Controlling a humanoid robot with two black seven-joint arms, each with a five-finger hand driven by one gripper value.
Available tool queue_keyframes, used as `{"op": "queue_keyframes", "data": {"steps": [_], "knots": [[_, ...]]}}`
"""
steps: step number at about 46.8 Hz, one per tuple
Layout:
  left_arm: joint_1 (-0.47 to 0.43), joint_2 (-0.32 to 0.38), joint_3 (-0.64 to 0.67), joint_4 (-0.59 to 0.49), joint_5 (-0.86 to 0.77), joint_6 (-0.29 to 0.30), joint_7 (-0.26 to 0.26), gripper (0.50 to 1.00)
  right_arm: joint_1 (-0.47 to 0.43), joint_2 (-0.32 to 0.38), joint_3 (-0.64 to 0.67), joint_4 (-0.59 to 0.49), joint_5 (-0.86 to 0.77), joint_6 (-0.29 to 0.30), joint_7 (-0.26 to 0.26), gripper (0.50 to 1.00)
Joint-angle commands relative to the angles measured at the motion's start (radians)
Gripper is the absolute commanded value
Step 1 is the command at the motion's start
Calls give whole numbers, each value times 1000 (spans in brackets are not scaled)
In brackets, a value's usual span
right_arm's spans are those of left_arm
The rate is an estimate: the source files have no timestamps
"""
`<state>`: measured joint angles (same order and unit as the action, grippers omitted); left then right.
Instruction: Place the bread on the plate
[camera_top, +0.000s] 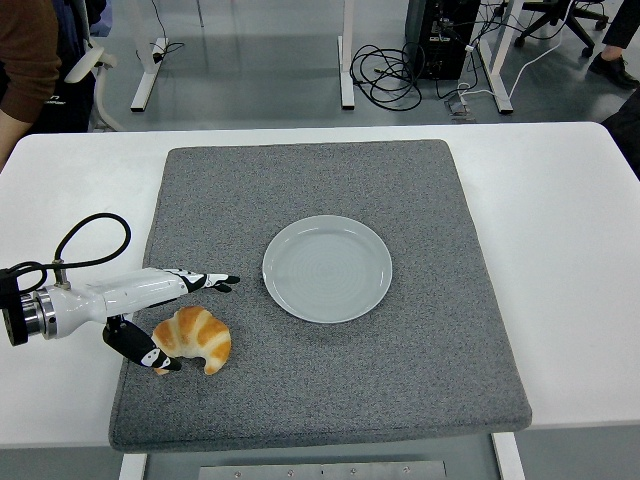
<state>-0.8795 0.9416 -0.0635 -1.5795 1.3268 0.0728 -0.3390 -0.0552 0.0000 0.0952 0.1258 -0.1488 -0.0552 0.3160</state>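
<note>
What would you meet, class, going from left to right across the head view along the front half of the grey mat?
Left hand → croissant → plate → bare white table. All but the table sit over the grey mat.

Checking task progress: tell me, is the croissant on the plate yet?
No, the croissant lies on the grey mat beside the left hand, apart from the empty plate.
</note>
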Motion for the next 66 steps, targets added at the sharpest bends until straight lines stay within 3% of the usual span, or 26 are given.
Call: {"op": "queue_keyframes", "data": {"steps": [1,12,27,39,44,53,66], "knots": [[11,-6,-1,3,0,5,0,952,0,0,0,0,0,0,0,1000],[34,-18,-1,10,0,22,-2,930,0,0,0,0,0,0,0,1000],[37,-32,1,29,2,35,-21,815,0,0,-2,-2,0,0,0,1000],[43,-47,1,46,2,35,-21,774,0,0,-2,-6,0,0,0,1000],[43,-55,-1,52,2,35,-21,706,0,0,-2,-8,0,-2,0,1000],[40,-60,-2,72,3,35,-21,510,0,0,-2,-8,0,-2,0,1000],[31,-60,-29,78,5,35,-21,500,2,0,-2,-8,0,-2,0,1000]]}}
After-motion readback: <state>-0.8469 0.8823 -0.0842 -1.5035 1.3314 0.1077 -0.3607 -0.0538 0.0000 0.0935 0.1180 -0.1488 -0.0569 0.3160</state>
